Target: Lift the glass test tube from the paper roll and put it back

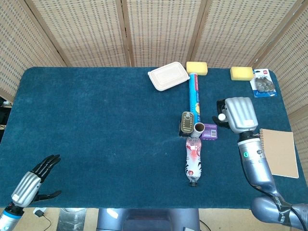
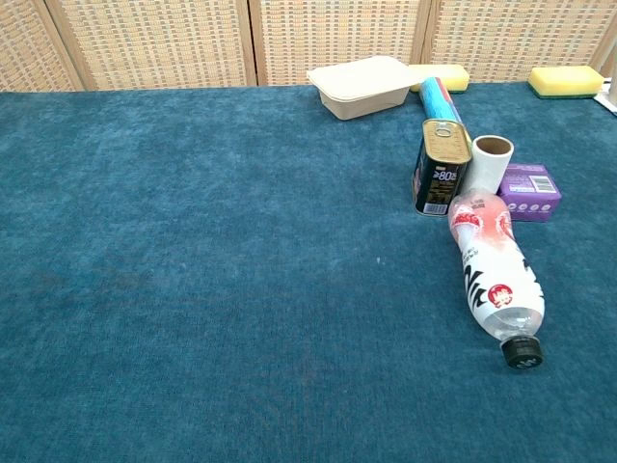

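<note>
Bright, even, diffuse light; soft faint shadows, sharp focus, no glare.

tin (image 1: 186,123), btl (image 1: 193,160), notebook (image 1: 279,152), sponges (image 1: 197,68)
</note>
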Controlling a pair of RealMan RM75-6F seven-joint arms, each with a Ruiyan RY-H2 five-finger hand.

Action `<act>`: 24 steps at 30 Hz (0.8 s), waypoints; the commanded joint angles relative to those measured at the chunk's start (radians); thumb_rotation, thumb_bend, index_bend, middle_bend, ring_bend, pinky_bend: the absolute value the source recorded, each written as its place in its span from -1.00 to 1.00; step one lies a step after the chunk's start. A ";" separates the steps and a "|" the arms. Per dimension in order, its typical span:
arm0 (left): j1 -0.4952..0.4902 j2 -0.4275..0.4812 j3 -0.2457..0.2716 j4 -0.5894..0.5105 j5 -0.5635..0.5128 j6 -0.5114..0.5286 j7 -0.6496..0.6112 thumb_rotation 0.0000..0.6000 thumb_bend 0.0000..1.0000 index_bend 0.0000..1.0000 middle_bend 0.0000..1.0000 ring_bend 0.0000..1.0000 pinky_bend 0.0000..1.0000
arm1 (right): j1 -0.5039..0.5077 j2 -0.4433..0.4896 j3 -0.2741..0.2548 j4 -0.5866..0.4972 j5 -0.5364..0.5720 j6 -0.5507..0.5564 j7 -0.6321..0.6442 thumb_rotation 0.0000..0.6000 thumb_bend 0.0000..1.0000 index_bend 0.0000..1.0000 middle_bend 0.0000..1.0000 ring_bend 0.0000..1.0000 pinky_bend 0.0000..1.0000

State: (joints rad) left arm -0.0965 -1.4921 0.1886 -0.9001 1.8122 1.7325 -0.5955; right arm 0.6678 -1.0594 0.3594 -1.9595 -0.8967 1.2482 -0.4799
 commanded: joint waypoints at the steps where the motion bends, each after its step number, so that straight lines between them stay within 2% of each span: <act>1: -0.010 -0.001 -0.002 0.000 -0.001 -0.016 -0.007 1.00 -0.88 -1.00 -0.90 -0.92 -0.58 | -0.019 0.011 -0.028 -0.042 0.036 -0.025 0.046 1.00 -0.40 0.65 0.92 0.96 0.66; 4: -0.011 0.000 -0.002 -0.003 -0.001 -0.018 0.000 1.00 -0.88 -1.00 -0.90 -0.92 -0.58 | -0.033 0.040 -0.064 -0.047 -0.053 -0.057 0.067 1.00 -0.40 0.65 0.92 0.96 0.66; 6: -0.008 0.001 -0.001 -0.005 0.000 -0.012 0.004 1.00 -0.88 -1.00 -0.90 -0.92 -0.58 | -0.035 0.041 -0.039 -0.022 -0.032 -0.035 0.088 1.00 -0.40 0.66 0.92 0.95 0.66; 10: 0.003 -0.001 0.001 -0.001 0.002 0.004 0.007 1.00 -0.88 -1.00 -0.90 -0.92 -0.58 | -0.022 0.002 0.029 0.047 0.078 0.047 0.081 1.00 -0.40 0.66 0.92 0.96 0.66; 13: 0.000 -0.003 -0.001 0.001 -0.001 -0.003 0.000 1.00 -0.88 -1.00 -0.90 -0.92 -0.58 | -0.020 -0.004 -0.015 0.016 0.043 0.012 0.061 1.00 -0.40 0.66 0.93 0.95 0.66; 15: -0.007 -0.004 -0.004 -0.002 -0.005 -0.015 0.000 1.00 -0.88 -1.00 -0.90 -0.92 -0.58 | -0.022 0.010 -0.053 0.007 -0.023 -0.033 0.067 1.00 -0.40 0.66 0.93 0.95 0.66; 16: -0.010 -0.003 -0.004 -0.006 -0.004 -0.019 0.003 1.00 -0.88 -1.00 -0.90 -0.92 -0.58 | -0.023 0.013 -0.053 0.019 -0.028 -0.036 0.072 1.00 -0.40 0.66 0.93 0.95 0.66; 21: -0.001 -0.002 0.008 -0.007 0.016 0.005 0.018 1.00 -0.88 -1.00 -0.90 -0.92 -0.58 | -0.009 -0.036 0.037 0.116 0.117 0.040 0.092 1.00 -0.40 0.66 0.93 0.95 0.66; 24: -0.001 -0.005 0.006 0.003 -0.002 -0.022 0.004 1.00 -0.88 -1.00 -0.90 -0.92 -0.58 | 0.007 -0.047 0.012 0.124 0.105 0.042 0.028 1.00 -0.40 0.66 0.93 0.95 0.66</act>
State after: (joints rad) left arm -0.0991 -1.4950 0.1952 -0.9033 1.8206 1.7281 -0.5837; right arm 0.6562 -1.0771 0.3628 -1.8787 -0.8481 1.2657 -0.4088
